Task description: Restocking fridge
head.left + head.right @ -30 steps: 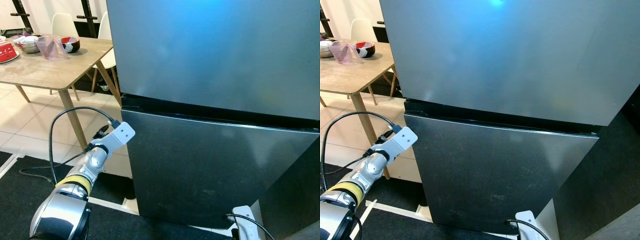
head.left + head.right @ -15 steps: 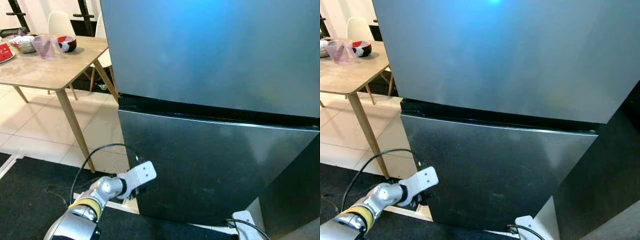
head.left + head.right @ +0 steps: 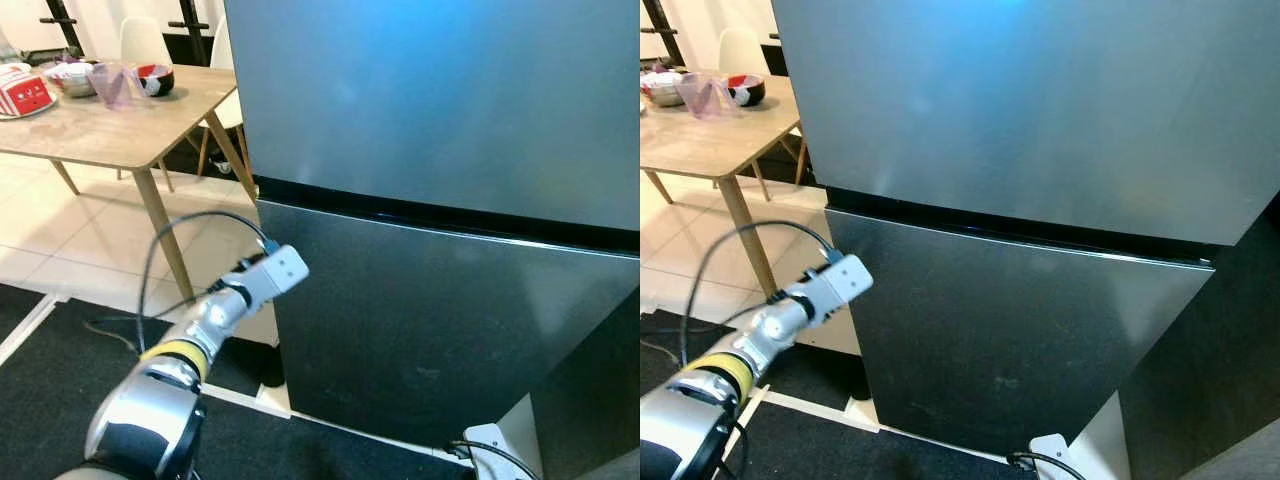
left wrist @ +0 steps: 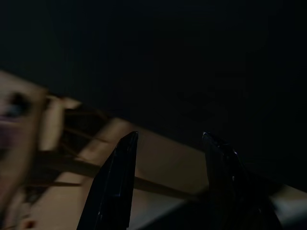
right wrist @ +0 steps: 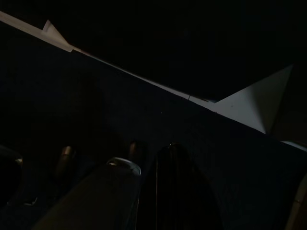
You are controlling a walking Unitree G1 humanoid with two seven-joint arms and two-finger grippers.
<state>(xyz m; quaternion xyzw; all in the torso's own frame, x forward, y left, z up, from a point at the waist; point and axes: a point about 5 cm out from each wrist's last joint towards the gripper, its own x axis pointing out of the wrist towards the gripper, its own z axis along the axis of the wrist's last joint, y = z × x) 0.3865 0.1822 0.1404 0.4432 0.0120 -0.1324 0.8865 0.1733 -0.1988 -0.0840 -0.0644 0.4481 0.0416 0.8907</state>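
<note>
Closed two-door fridge [image 3: 430,200] with the left arm raised at its left edge.
Lower door [image 3: 440,330] shut; wooden tabletop [image 3: 100,130] stands well apart, carrying a red-rimmed bowl [image 3: 154,78]. Left gripper [image 4: 168,158] fingers [image 4: 117,182] parted, holding nothing; right gripper fingers: cannot tell.

**Dining corner on pale tile, dark mat below**

A light wooden table [image 3: 110,140] with slanted legs fills the upper left of the frame, carrying bowls [image 3: 155,78], a clear pink container [image 3: 112,82] and a red-and-white box [image 3: 25,95]. White chairs [image 3: 140,40] stand behind it against a pale wall. Cream floor tiles [image 3: 60,250] catch soft daylight; a black mat [image 3: 40,400] covers the lower left floor.
</note>
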